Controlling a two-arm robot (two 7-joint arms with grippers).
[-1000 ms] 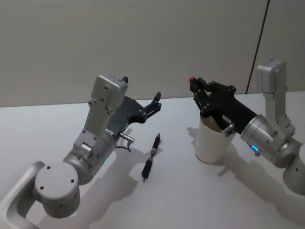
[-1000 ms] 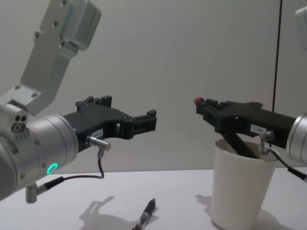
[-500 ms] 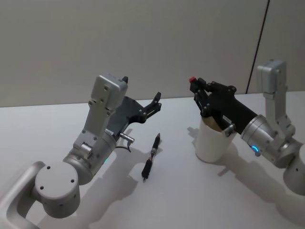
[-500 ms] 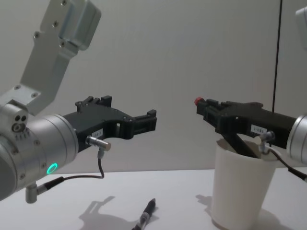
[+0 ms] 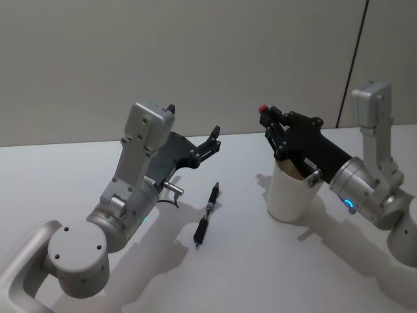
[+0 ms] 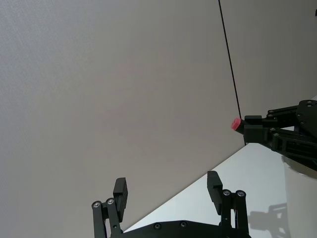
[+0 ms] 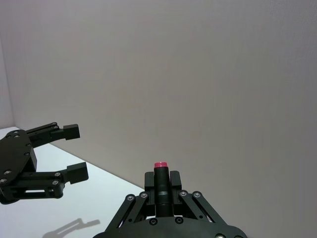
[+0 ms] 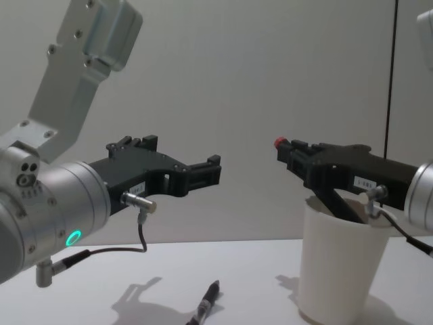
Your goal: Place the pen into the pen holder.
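The pen holder, a white paper cup, stands upright on the table at the right. My right gripper hovers over its rim, shut on a dark pen with a red tip that points forward past the fingertips. A second, black pen lies flat on the table between the arms, left of the cup. Raised well above and behind that pen, my left gripper is open and holds nothing.
The white table runs back to a plain grey wall. A dark vertical seam marks the wall at the right. The two grippers face each other with a gap between them, as the right wrist view shows with the left gripper opposite.
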